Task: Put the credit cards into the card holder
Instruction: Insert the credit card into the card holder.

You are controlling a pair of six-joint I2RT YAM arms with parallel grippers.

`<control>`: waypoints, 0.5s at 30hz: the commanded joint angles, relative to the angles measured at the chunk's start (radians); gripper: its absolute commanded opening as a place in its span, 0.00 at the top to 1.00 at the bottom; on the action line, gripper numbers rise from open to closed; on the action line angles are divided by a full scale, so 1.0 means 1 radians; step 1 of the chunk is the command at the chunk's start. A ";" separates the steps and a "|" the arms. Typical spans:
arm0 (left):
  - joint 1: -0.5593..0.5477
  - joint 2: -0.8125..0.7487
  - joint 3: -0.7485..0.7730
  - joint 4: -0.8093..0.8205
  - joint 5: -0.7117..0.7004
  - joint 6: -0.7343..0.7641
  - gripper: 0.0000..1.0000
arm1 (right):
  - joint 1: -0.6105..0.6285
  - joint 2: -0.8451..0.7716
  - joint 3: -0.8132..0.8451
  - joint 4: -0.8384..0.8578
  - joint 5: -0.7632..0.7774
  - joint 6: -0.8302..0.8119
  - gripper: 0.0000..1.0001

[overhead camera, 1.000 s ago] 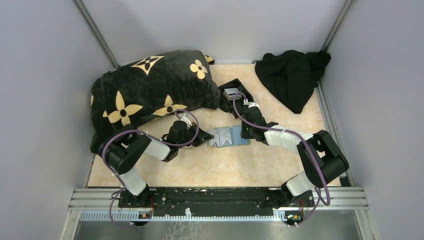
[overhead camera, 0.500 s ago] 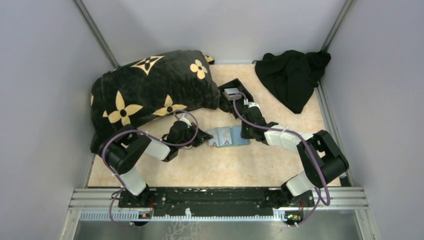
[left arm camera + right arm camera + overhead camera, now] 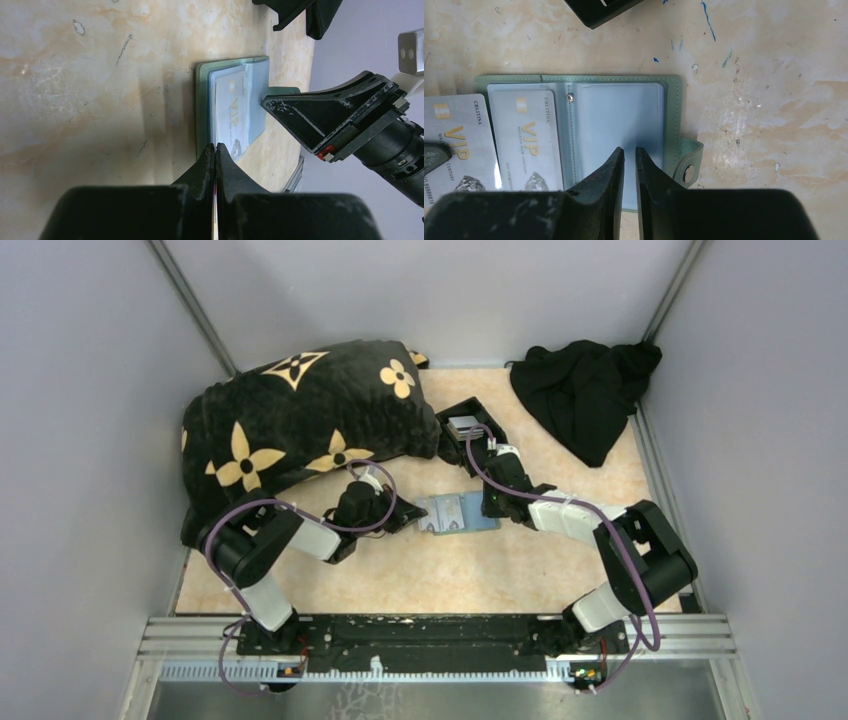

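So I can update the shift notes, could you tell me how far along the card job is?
Done: one card sits in the open holder. In hand: the shut left gripper touches a second card at the holder's edge; the right gripper presses the empty pocket. Left: that card, plus the pale stack in the black box.

Your left arm (image 3: pixel 312 538) lies low, elbow bent out to the left, forearm angled inward. Your left gripper (image 3: pixel 215 148) points toward the middle with its jaws pressed tight together. Your right arm (image 3: pixel 572 516) folds in from the right, facing it. Your right gripper (image 3: pixel 629 151) tilts downward, its jaws parted by only a narrow slit.
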 commanded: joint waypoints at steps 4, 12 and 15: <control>0.001 0.029 0.018 0.035 0.019 -0.007 1.00 | 0.008 0.016 0.028 0.019 0.012 -0.002 0.85; -0.003 0.047 0.017 0.049 0.019 -0.013 1.00 | 0.008 0.018 0.025 0.022 0.010 0.000 0.85; -0.004 0.047 0.024 0.052 0.020 -0.016 1.00 | 0.008 0.021 0.023 0.023 0.007 0.000 0.85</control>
